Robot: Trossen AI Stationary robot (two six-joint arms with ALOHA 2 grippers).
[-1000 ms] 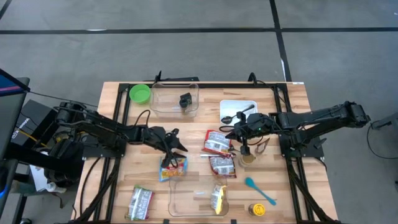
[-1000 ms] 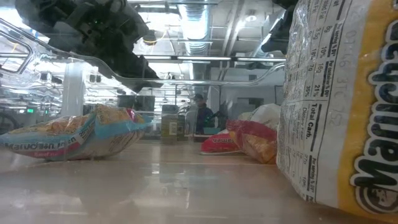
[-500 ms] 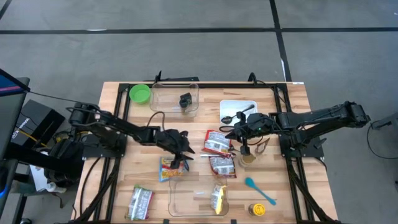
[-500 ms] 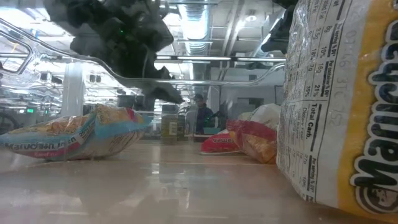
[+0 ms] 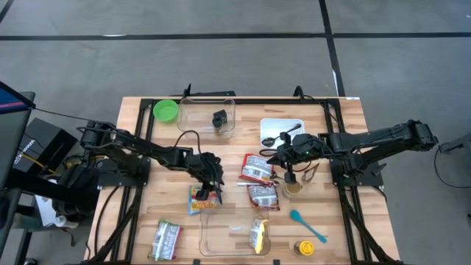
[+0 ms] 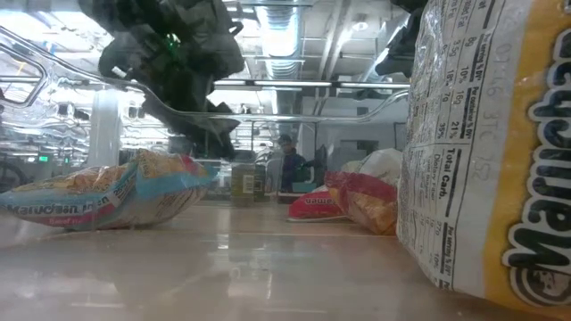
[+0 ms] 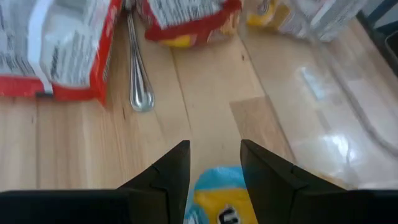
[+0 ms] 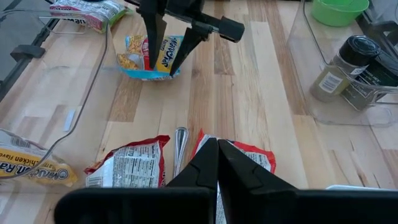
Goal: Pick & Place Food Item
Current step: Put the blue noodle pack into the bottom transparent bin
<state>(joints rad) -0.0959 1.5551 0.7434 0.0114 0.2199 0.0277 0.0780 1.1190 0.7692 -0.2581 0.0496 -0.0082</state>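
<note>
High view: my left gripper [image 5: 212, 188] hangs over the blue-yellow noodle packet [image 5: 204, 200], at 9 o'clock from the red packets [image 5: 257, 169], lined up for a pick.

Left wrist view: fingers part-open, holding nothing, straddling the packet's end.

Right wrist view: my right gripper [image 8: 216, 163] waits shut and empty above the red packets.

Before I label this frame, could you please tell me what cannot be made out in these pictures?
- Blue-and-yellow ramen packet: left wrist view, cut off by the edge and the left gripper; contact unclear.
- Jar in the clear bin: right wrist view, label too small.
- Right gripper: high view, what lies beneath is hidden.
</note>
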